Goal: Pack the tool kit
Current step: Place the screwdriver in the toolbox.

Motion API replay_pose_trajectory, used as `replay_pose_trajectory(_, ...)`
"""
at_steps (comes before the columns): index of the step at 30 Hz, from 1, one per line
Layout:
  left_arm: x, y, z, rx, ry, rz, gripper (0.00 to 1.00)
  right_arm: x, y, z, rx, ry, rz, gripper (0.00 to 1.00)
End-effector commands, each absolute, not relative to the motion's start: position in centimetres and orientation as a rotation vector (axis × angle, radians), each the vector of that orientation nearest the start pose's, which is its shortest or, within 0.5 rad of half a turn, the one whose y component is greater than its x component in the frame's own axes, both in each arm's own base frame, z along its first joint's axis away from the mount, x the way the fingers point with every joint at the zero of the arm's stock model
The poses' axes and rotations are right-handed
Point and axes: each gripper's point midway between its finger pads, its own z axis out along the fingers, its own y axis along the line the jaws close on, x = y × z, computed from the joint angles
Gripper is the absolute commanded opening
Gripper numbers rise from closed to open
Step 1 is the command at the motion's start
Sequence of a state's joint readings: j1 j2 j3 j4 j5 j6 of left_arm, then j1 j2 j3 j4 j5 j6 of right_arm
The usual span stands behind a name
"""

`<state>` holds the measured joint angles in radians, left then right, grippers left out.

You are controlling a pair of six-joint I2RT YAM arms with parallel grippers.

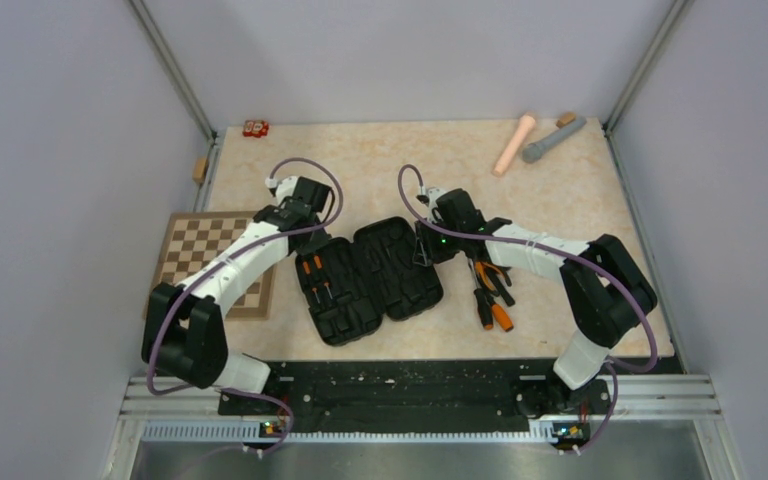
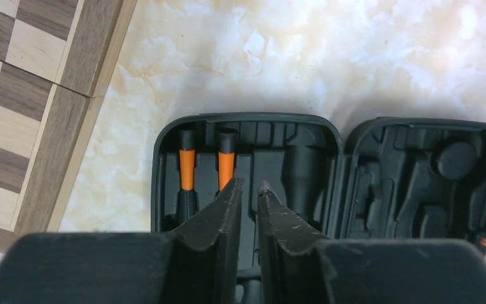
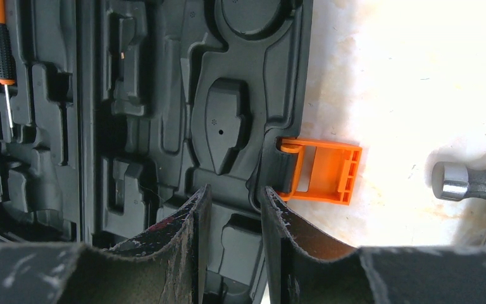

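Nearest, the black rounded plastic clamshell case (image 1: 345,322) lies open on the marbled desk (image 1: 360,165), with orange-and-black-handled pliers (image 1: 490,292) loose just right of it. The left claw (image 2: 250,187), narrowly parted and empty, hovers over the left half, where two orange-and-black screwdrivers (image 2: 188,170) sit slotted. The right claw (image 3: 234,190), half open, hangs over the right half's rim. Only its wrist view shows the orange latch (image 3: 319,171) and a steel hammer head (image 3: 455,180). Farther off are a brown chessboard (image 1: 195,250), a pink cylinder (image 1: 513,143) and a grey cylinder (image 1: 552,140).
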<state>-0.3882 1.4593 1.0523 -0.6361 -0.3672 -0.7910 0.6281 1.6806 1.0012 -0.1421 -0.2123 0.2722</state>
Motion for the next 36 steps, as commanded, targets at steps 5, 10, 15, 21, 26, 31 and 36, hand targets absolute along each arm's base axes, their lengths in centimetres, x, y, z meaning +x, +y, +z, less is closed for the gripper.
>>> replay_pose_trajectory(5,30.3,-11.0,10.0,-0.655,2.497,-0.104,0.08,31.9,28.7,7.6,-0.532,2.370,0.689,0.34)
replay_pose_trajectory(10,29.3,-11.3,8.2,-0.666,2.548,-0.102,0.01,31.9,28.7,7.6,-0.533,2.371,0.686,0.34)
replay_pose_trajectory(15,28.7,-11.2,6.7,-0.671,2.583,-0.079,0.00,31.9,28.6,7.5,-0.532,2.374,0.686,0.34)
replay_pose_trajectory(21,28.7,-10.9,5.3,-0.664,2.614,-0.029,0.00,31.8,28.6,7.5,-0.534,2.374,0.685,0.34)
replay_pose_trajectory(26,29.2,-10.8,5.2,-0.661,2.612,0.002,0.00,31.7,28.6,7.4,-0.536,2.376,0.684,0.34)
replay_pose_trajectory(31,29.6,-10.5,6.1,-0.654,2.589,0.014,0.00,31.7,28.5,7.3,-0.538,2.377,0.683,0.34)
replay_pose_trajectory(36,29.9,-10.2,6.4,-0.647,2.580,0.039,0.00,31.7,28.6,7.5,-0.539,2.373,0.687,0.34)
